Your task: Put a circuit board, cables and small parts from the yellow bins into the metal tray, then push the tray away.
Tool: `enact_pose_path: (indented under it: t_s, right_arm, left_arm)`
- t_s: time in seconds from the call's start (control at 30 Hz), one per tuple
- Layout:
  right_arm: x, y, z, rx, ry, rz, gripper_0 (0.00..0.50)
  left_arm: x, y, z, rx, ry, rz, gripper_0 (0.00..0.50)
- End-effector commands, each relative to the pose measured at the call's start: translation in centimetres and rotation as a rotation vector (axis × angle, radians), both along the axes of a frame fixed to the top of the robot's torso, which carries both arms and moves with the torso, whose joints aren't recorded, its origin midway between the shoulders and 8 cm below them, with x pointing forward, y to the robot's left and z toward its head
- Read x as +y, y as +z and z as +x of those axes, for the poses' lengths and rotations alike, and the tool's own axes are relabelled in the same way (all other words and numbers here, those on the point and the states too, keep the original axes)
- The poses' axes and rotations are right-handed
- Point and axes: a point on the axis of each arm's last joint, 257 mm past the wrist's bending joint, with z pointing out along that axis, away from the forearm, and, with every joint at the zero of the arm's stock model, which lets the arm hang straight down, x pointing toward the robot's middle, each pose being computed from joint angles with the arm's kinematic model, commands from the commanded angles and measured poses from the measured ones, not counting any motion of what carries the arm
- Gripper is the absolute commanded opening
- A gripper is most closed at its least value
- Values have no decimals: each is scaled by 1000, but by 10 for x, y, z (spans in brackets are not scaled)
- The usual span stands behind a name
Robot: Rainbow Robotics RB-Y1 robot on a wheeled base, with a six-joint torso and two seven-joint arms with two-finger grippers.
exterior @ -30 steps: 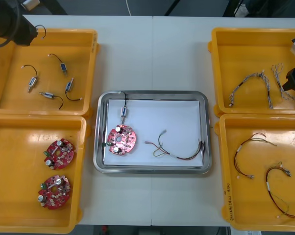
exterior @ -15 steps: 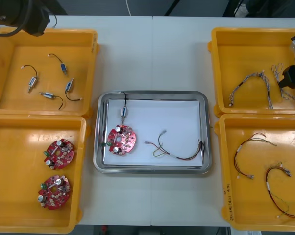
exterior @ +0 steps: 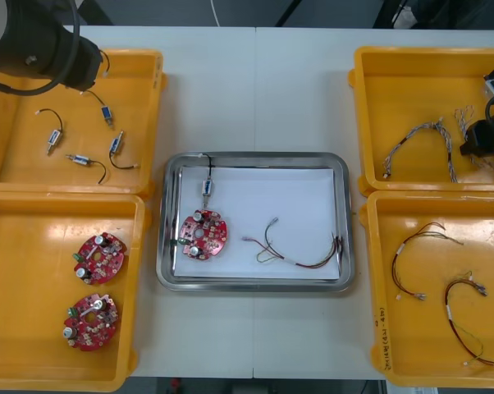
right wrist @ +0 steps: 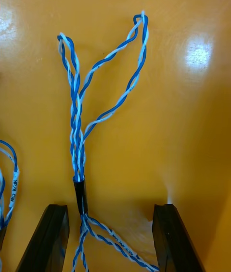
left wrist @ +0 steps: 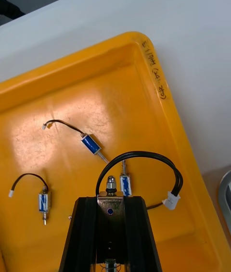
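My left gripper (exterior: 89, 69) hovers over the far left yellow bin (exterior: 17, 168). In the left wrist view it (left wrist: 110, 201) is shut on a small metal part (left wrist: 111, 185) with a looped black cable (left wrist: 144, 156). My right gripper (exterior: 479, 144) is low in the far right yellow bin (exterior: 411, 82). Its fingers (right wrist: 48, 238) stand open on either side of a twisted blue and white cable (right wrist: 77, 123). The metal tray (exterior: 255, 156) holds a red circuit board (exterior: 202, 236), a small metal part (exterior: 206, 187) and a red and yellow cable (exterior: 300, 256).
Several small metal parts (exterior: 53, 139) lie in the far left bin. Two circuit boards (exterior: 99, 257) sit in the near left bin (exterior: 34, 230). Another twisted cable (exterior: 419, 135) lies in the far right bin. Red and yellow cables (exterior: 464, 320) lie in the near right bin (exterior: 419, 353).
My left arm has swung right and nearer over the far left bin. My right gripper has shifted slightly left and nearer over the twisted cables.
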Motion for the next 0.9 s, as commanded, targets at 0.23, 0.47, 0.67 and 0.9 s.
enact_pose_path:
  t_s: [0.23, 0.47, 0.67, 0.9]
  right_arm:
    - [18, 8, 19, -59, 26, 42, 500]
    - [13, 2, 14, -35, 39, 4, 500]
    - [10, -11, 4, -1, 44, -1, 500]
    - [6, -20, -3, 19, 55, -19, 500]
  left_arm:
    - [-14, -25, -28, 48, 52, -23, 1]
    - [-23, -40, -38, 86, 92, -31, 1]
    - [-33, -47, -42, 106, 115, -62, 2]
    - [-39, -55, -48, 136, 134, -79, 1]
